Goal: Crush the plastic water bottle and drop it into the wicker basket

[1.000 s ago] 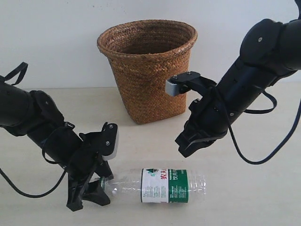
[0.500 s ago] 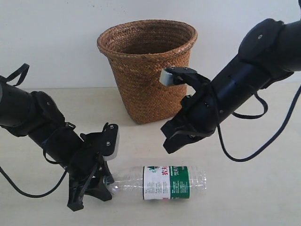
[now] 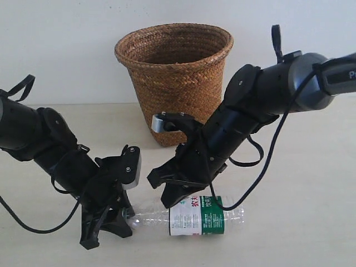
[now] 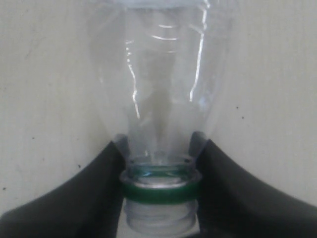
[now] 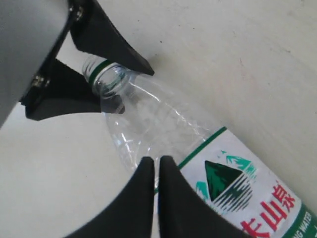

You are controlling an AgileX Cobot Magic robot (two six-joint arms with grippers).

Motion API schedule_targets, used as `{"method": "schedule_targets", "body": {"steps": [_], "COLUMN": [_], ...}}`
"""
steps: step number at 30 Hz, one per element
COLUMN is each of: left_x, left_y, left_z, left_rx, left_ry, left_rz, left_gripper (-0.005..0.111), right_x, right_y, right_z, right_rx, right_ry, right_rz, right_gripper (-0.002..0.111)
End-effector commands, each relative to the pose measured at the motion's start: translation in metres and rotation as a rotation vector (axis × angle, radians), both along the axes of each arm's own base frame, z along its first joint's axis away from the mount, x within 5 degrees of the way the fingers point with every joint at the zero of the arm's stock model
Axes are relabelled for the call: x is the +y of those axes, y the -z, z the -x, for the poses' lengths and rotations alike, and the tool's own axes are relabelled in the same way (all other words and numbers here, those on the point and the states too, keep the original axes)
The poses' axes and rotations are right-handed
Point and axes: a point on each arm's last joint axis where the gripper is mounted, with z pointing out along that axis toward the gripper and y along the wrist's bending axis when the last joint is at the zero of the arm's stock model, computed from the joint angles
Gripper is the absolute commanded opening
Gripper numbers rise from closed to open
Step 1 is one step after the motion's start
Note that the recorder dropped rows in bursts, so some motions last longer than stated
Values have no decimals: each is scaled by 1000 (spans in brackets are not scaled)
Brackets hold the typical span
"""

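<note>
The clear plastic water bottle (image 3: 194,216) lies on its side on the table, its white-and-green label facing up. My left gripper (image 3: 123,222) is shut on the bottle's neck (image 4: 159,171), just above the green ring; the threads below it are bare. In the right wrist view the left fingers (image 5: 116,47) pinch that neck and the mouth looks open. My right gripper (image 3: 169,201) is shut and empty, its tips (image 5: 157,161) close over the bottle's shoulder (image 5: 148,129) at the label's edge. The wicker basket (image 3: 175,83) stands upright behind both arms.
A pale wall runs close behind the basket. The right arm's cable (image 3: 267,167) loops over the table beside the bottle's base. Bare tabletop (image 3: 300,222) lies right of the bottle.
The right arm has swung down and left from beside the basket until its shut fingers are just above the bottle. The left gripper has closed on the neck.
</note>
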Motion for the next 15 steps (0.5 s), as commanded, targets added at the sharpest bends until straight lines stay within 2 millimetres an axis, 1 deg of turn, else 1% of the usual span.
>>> {"method": "schedule_targets", "body": {"steps": [1, 3, 4, 5, 6, 8, 13, 15], "left_x": [0, 0, 0, 0, 0, 0, 0, 0], "left_y": [5, 5, 5, 5, 5, 6, 6, 6], "left_z": [1, 1, 1, 1, 1, 2, 2, 1], "left_rx": [13, 13, 13, 13, 13, 14, 16, 18], "left_ry": [3, 3, 3, 3, 3, 5, 1, -19], "left_rz": [-17, -17, -17, -17, -17, -19, -19, -21], "left_gripper": [4, 4, 4, 4, 4, 4, 4, 4], "right_x": [2, 2, 1, 0, -3, -8, -31, -35], "right_y": [8, 19, 31, 36, 50, 63, 79, 92], "right_z": [-4, -5, -6, -7, -8, -9, -19, -19], "right_rx": [24, 37, 61, 65, 86, 91, 124, 121], "right_ry": [19, 17, 22, 18, 20, 13, 17, -19], "right_rz": [10, 32, 68, 85, 138, 200, 267, 324], "right_gripper": [0, 0, 0, 0, 0, 0, 0, 0]}}
